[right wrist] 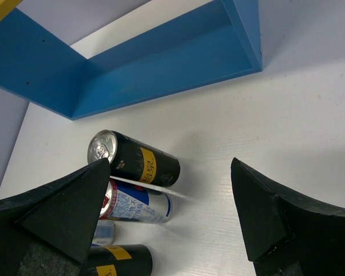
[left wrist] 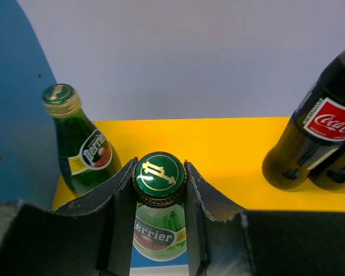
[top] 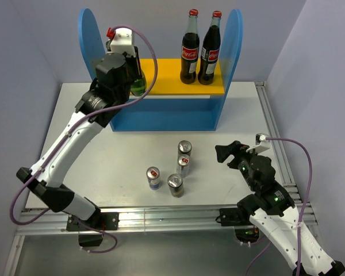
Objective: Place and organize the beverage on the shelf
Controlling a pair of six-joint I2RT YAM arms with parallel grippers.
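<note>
Cans (top: 153, 177) number four, green bottles (left wrist: 83, 149) two, cola bottles (top: 190, 54) two.

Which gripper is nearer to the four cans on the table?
Right. The right gripper is open just beside the cans; the left gripper is up at the shelf, shut on a green bottle.

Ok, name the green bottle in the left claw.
The nearer green bottle, cap between the fingers; the other bottle stands free beside the blue panel.

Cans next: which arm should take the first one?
Right. The right gripper is open and empty near the four cans on the table; the left gripper is shut on a green bottle up at the shelf.
</note>
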